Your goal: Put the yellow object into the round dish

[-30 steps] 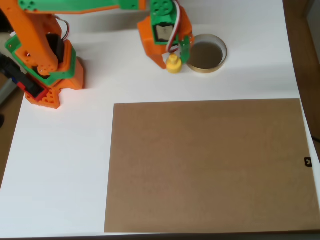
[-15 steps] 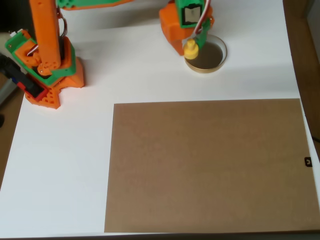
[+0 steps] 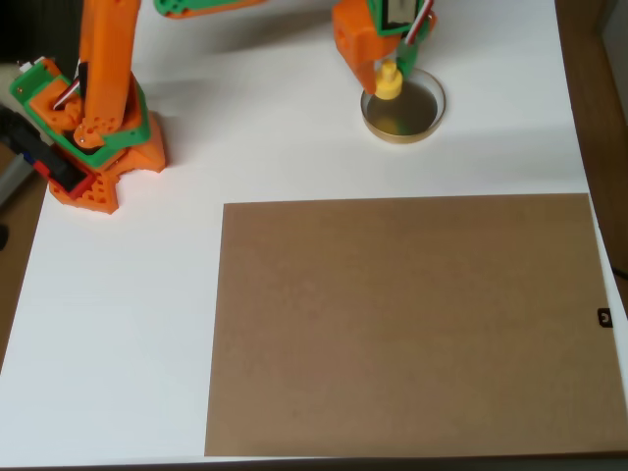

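- In the overhead view the gripper (image 3: 390, 69) is at the upper-left edge of the round dish (image 3: 430, 119), with its orange and green body reaching up past the top edge of the picture.
- The fingers are closed on the yellow object (image 3: 390, 82), which shows between them with its narrower knob towards the gripper body.
- The yellow object lies over the dish's upper-left rim, partly over the dark inside; whether it touches the dish or is held above it cannot be told from this angle.
- The round dish sits on the white worktop (image 3: 147, 294), its pale gold rim ringing a dark greyish inside with a faint bright glare near the middle.
- The inside of the dish, apart from the spot under the yellow object, holds nothing.
- A large brown sheet (image 3: 407, 324) lies flat on the worktop below the dish, apart from it, with a strip of bare white between the two.
- The arm's orange and green base (image 3: 93, 137) stands well to the left of the dish, with a red and black part at its lower left.
- A small dark mark (image 3: 604, 317) sits at the right edge of the brown sheet, far below the dish.
- Nothing lies on the bare white between the dish and the arm's base.
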`<control>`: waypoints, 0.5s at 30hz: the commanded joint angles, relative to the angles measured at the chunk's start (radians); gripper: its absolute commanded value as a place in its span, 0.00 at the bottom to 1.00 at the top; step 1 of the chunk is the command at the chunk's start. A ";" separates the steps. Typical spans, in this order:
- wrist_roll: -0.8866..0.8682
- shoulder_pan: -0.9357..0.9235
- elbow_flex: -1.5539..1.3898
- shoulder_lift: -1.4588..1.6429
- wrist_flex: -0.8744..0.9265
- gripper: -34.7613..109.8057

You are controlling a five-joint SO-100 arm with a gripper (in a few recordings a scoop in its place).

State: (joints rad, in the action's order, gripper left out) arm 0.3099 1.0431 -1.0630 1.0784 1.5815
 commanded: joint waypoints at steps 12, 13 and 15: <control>0.009 0.028 0.250 -0.103 0.067 0.24; 0.009 0.026 0.259 -0.109 0.072 0.24; 0.006 0.026 0.276 -0.121 0.083 0.24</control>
State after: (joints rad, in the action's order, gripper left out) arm 0.3099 1.0600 -0.8728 0.9281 1.6383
